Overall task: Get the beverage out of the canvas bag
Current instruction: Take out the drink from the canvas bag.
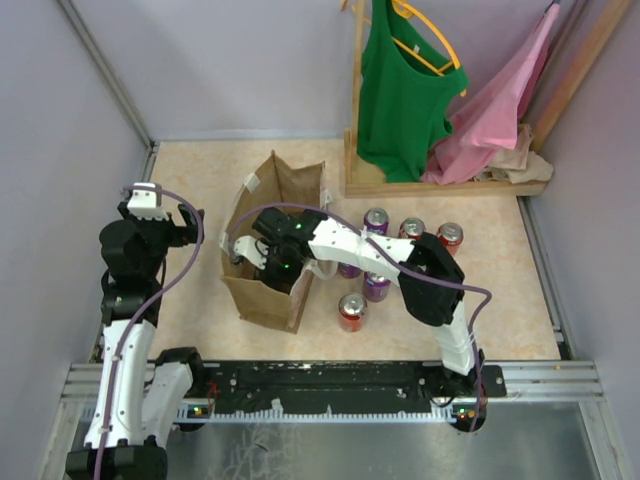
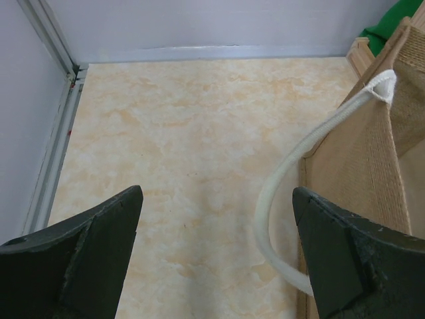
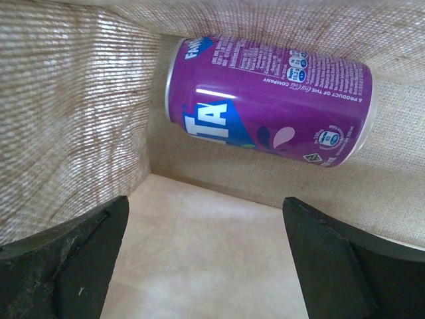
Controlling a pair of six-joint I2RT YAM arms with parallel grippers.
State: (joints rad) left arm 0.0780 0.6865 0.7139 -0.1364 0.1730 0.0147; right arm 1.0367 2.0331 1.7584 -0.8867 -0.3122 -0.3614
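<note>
The tan canvas bag (image 1: 262, 296) stands open on the left half of the table, with pale strap handles (image 2: 292, 174). My right gripper (image 1: 262, 250) reaches down into the bag's mouth. In the right wrist view it (image 3: 206, 259) is open and empty above the bag's floor. A purple Fanta can (image 3: 269, 100) lies on its side against the bag's inner wall (image 3: 73, 119), beyond the fingertips and apart from them. My left gripper (image 1: 190, 226) is open and empty left of the bag. In the left wrist view it (image 2: 218, 252) hovers over bare tabletop, with the bag's side (image 2: 372, 166) by its right finger (image 2: 345, 256).
Loose cans stand right of the bag: purple (image 1: 376, 221), red (image 1: 412, 229), red (image 1: 450, 237), purple (image 1: 376, 288), red (image 1: 352, 311). A wooden rack (image 1: 440, 187) with a green top (image 1: 400, 90) and a pink garment (image 1: 495, 120) stands at the back right. Walls close in on the left, back and right.
</note>
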